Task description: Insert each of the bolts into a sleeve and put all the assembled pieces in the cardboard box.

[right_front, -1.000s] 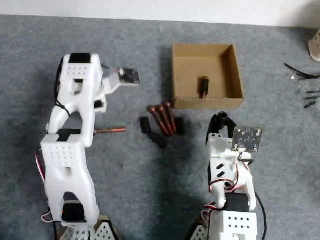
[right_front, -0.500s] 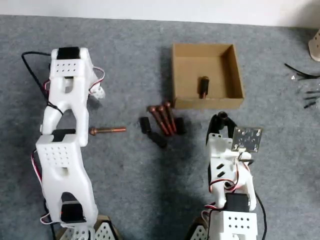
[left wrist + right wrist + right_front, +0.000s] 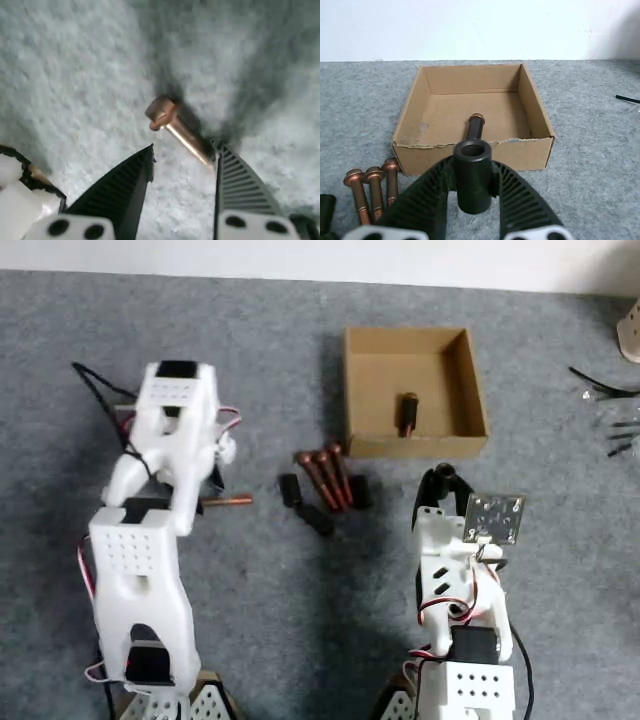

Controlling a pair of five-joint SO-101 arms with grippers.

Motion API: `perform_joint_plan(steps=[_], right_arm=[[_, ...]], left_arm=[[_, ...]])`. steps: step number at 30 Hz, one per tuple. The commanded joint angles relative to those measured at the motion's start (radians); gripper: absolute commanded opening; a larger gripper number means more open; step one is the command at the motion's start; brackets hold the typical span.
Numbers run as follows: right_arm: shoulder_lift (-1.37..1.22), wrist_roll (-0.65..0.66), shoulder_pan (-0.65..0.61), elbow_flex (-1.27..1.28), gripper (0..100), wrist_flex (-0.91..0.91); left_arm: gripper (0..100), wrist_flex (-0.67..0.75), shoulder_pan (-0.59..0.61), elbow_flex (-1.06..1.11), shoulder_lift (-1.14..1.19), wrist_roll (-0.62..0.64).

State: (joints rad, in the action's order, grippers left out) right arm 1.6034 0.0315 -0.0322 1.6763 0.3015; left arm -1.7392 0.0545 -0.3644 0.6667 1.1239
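Observation:
A lone copper bolt (image 3: 230, 501) (image 3: 175, 127) lies on the grey carpet. My left gripper (image 3: 213, 490) (image 3: 184, 150) hangs open over its head end, one finger on each side of the shank. My right gripper (image 3: 440, 483) (image 3: 472, 172) is shut on an upright black sleeve (image 3: 472, 175), just in front of the cardboard box (image 3: 415, 448) (image 3: 445, 155). One assembled bolt and sleeve (image 3: 408, 412) (image 3: 475, 125) lies in the box. Three bolts (image 3: 325, 475) (image 3: 370, 190) lie side by side left of the box, with loose black sleeves (image 3: 320, 520) around them.
Black cables (image 3: 605, 390) lie at the right edge of the carpet, and a pale object (image 3: 630, 330) sits in the far right corner. Open carpet stretches between the two arm bases.
The left arm swung its wrist away from the box side, out to the left, then back down over the lone bolt's head. The right arm and its sleeve stayed still.

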Motion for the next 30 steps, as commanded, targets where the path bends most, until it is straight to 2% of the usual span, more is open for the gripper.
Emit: perform_joint_plan(steps=[1, 5, 12, 15, 19, 30], right_arm=[[0.015, 0.012, 0.008, 0.056, 0.4, -0.004], [0.015, 0.012, 0.008, 0.056, 0.4, -0.004], [0.016, 0.012, 0.008, 0.056, 0.4, -0.004], [0.016, 0.012, 0.008, 0.056, 0.4, -0.004], [0.016, 0.012, 0.008, 0.056, 0.4, -0.004], [0.016, 0.012, 0.008, 0.056, 0.4, -0.004]], left_arm=[[20, -0.012, -0.048, 0.001, -0.013, 0.075], [20, -0.008, -0.048, 0.001, -0.01, 0.149], [19, -0.005, -0.038, 0.039, -0.008, 0.169], [19, 0.086, -0.016, 0.099, -0.01, 0.218], [19, 0.212, 0.019, 0.166, -0.013, 0.224], [19, 0.308, 0.124, 0.176, -0.018, 0.224]])
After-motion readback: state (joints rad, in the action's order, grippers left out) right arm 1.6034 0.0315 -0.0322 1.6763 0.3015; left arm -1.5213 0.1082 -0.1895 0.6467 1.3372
